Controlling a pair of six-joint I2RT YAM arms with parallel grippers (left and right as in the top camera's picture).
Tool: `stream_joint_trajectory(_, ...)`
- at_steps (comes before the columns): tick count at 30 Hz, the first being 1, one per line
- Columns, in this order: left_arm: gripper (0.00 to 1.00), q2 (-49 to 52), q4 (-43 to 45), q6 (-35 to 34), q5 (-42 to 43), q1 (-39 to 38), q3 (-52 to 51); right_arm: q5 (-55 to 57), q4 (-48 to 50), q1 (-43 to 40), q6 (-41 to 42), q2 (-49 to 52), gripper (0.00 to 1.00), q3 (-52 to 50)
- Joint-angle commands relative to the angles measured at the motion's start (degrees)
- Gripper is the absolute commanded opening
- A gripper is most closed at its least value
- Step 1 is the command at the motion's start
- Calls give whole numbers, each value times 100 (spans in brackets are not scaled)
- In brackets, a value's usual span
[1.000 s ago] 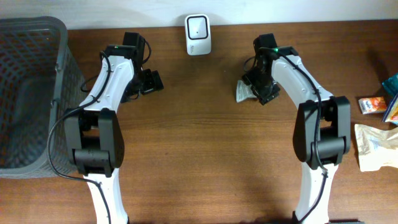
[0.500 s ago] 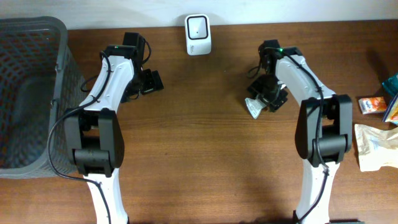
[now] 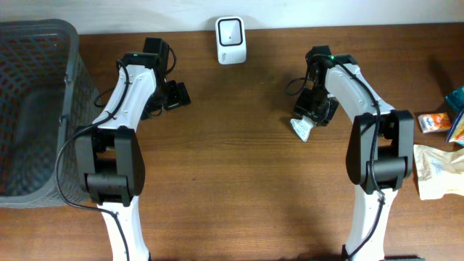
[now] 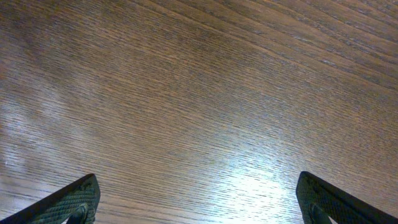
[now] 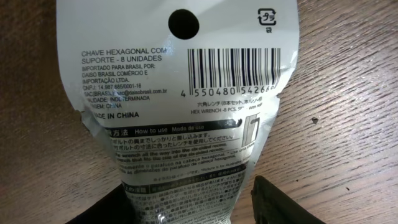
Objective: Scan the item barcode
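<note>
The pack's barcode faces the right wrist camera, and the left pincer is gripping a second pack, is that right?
No: the left pincer is open and empty over the table, as the left wrist view shows. The barcode on the pack does face the right wrist camera.

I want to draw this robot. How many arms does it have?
2. The left arm stands next to the grey basket, over bare table. The right arm is on the other side, its hand at a white packet. I see no others.
</note>
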Motion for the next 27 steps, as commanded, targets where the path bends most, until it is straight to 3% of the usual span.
stream_joint_trajectory(1, 99, -170, -9, 13, -42, -20, -24, 28, -7, 66, -57, 26, 56, -37)
stream_joint_trajectory(10, 99, -170, -9, 13, -42, -20, -24, 22, -11, 70, -79, 26, 52, -37)
stream_joint_trajectory(14, 99, -170, -9, 13, -42, -20, -24, -422, 96, 68, -1010, 26, 56, -33)
stream_joint_trajectory(19, 99, -170, -9, 13, -42, -20, -24, -621, -90, 70, -1193, -50, 56, 59)
stream_joint_trajectory(27, 99, -170, -7, 13, -42, -20, -24, 472, -1276, 192, -1193, -354, 61, 997)
